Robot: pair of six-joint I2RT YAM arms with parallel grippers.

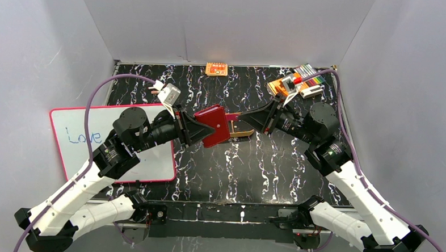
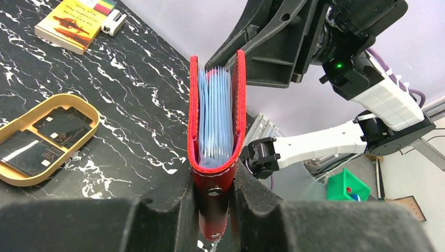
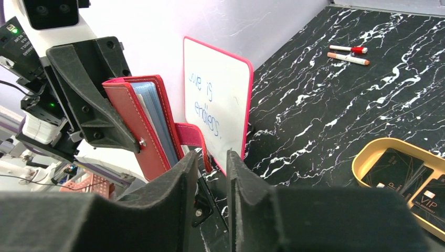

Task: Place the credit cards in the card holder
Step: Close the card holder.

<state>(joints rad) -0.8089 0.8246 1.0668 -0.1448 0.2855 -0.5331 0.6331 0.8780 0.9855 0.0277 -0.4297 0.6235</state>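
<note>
Left gripper (image 2: 214, 177) is clamped on the fold end of the card holder (image 2: 240, 100), which is held upright in the air over the table, mouth open, light blue pockets (image 2: 215, 115) seen inside. Right gripper (image 3: 211, 158) is seen just beside the holder, jaws nearly together. The holder's snap tab (image 3: 190, 135) runs down by the gap; a pinch cannot be told. Dark credit cards (image 2: 62, 125) are lying in the tan tray (image 2: 96, 125) on the marble table (image 2: 136, 94), well apart from the holder. A whiteboard (image 1: 90, 134) is seen at left.
</note>
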